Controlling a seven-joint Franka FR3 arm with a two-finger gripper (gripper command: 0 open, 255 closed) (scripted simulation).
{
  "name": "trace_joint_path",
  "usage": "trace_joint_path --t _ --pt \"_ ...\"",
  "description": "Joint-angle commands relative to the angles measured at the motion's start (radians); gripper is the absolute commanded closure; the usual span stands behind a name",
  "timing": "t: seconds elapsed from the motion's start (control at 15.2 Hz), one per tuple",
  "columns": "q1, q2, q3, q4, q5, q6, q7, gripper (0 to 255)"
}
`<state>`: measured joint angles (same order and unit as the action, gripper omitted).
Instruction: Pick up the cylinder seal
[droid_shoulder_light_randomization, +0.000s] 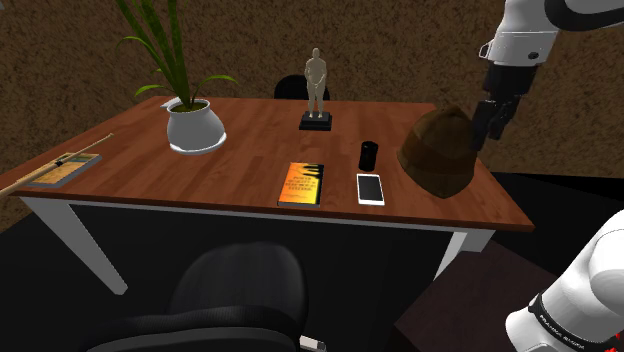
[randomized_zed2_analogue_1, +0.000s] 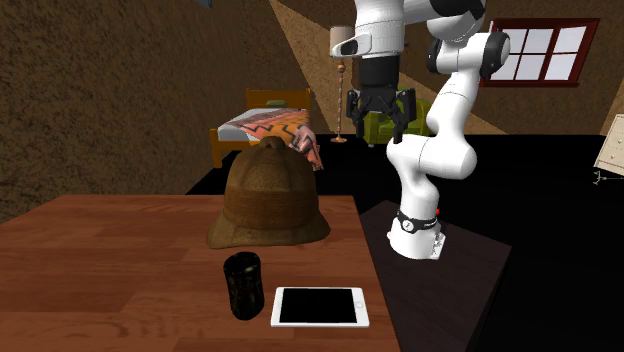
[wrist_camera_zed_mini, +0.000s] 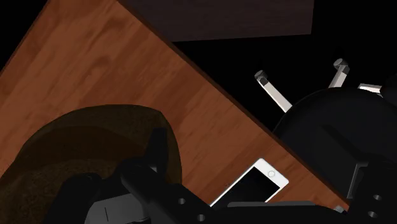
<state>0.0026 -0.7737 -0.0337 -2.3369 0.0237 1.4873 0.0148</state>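
Note:
The cylinder seal (droid_shoulder_light_randomization: 369, 155) is a small black upright cylinder on the wooden table (droid_shoulder_light_randomization: 250, 140), just behind a white-framed phone (droid_shoulder_light_randomization: 370, 188). In the second exterior view the seal (randomized_zed2_analogue_1: 241, 285) stands beside the phone (randomized_zed2_analogue_1: 320, 307), in front of a brown hat (randomized_zed2_analogue_1: 268, 195). My gripper (droid_shoulder_light_randomization: 488, 120) hangs in the air beside the hat, near the table's end and well apart from the seal. Seen from the second exterior view, the gripper (randomized_zed2_analogue_1: 380, 108) is open and holds nothing. The wrist view looks down on the hat (wrist_camera_zed_mini: 83, 146) and the phone (wrist_camera_zed_mini: 251, 184).
An orange book (droid_shoulder_light_randomization: 301, 184) lies to the shoulder view's left of the phone. A statuette (droid_shoulder_light_randomization: 316, 95), a potted plant (droid_shoulder_light_randomization: 193, 125) and a flat board (droid_shoulder_light_randomization: 62, 170) also stand on the table. A black office chair (droid_shoulder_light_randomization: 235, 295) sits at the front edge.

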Motion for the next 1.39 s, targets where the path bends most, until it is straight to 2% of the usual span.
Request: trace_joint_path --t 0.0,0.66,1.32 --pt "0.0 0.0 0.0 0.0 0.0 0.0 0.0 0" --pt "0.005 0.333 -0.017 0.092 -0.009 0.275 -0.033 0" --pt "0.007 0.696 -0.03 0.318 0.0 0.446 -0.065 0"
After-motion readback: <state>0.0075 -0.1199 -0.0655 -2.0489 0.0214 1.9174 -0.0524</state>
